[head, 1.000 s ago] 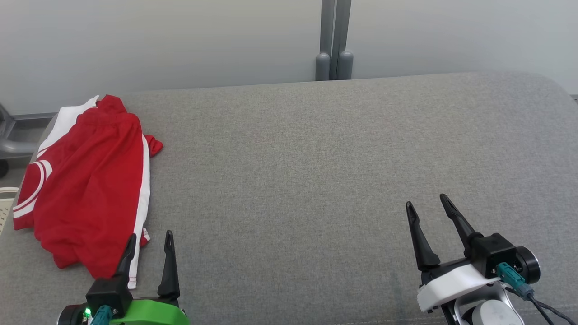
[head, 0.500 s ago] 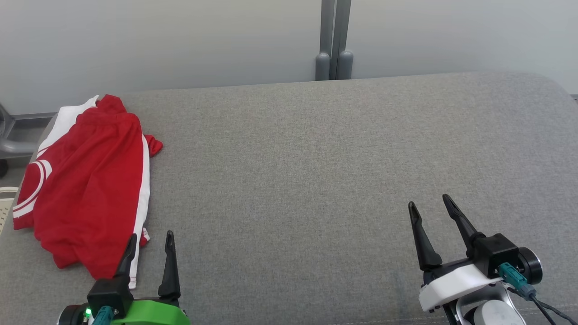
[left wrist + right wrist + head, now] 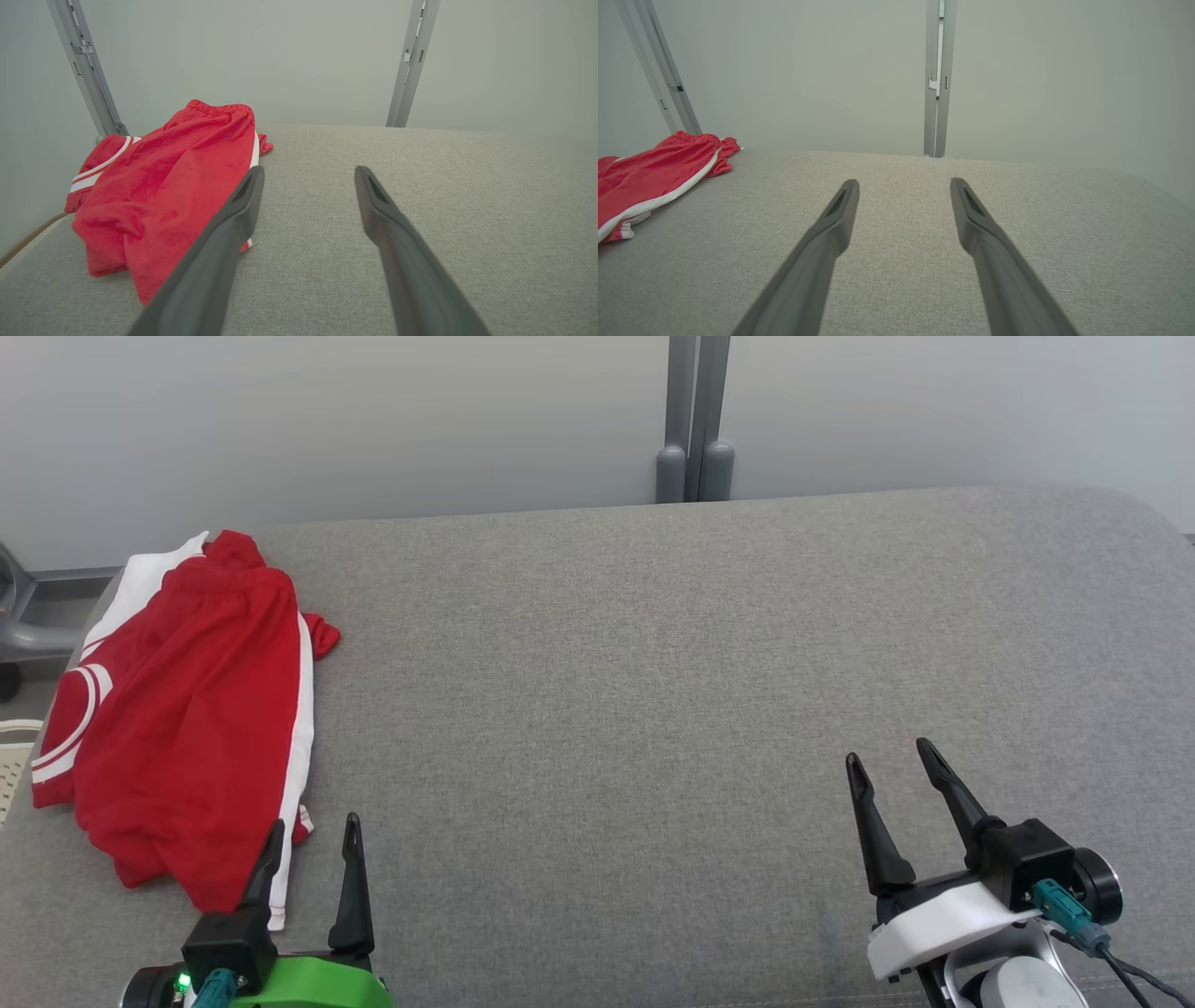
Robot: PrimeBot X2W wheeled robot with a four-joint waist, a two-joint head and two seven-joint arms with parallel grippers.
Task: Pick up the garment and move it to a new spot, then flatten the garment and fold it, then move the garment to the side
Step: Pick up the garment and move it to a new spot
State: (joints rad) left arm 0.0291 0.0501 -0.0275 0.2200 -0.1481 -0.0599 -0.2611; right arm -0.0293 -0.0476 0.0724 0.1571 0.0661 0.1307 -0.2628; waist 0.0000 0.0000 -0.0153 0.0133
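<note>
The garment [image 3: 182,719] is a pair of red shorts with white side stripes, lying crumpled at the far left of the grey padded table [image 3: 653,691]. Its near hem sits just beyond my left gripper [image 3: 313,829], which is open and empty at the lower left. The left wrist view has the garment [image 3: 163,186] to the left of the open left gripper [image 3: 308,172]. At the lower right, my right gripper [image 3: 887,756] is open and empty, far from the cloth. From the right wrist, the garment [image 3: 649,177] lies at the left edge beyond the open right gripper [image 3: 903,184].
A grey metal post [image 3: 691,420] rises behind the table against a pale wall. A dark frame part [image 3: 19,635] and a pale basket edge [image 3: 11,756] lie off the table's left edge. The table's right end curves away at the far right.
The right gripper did not move. The whole head picture shifted a little right, so the camera moved. The garment and left gripper stayed put.
</note>
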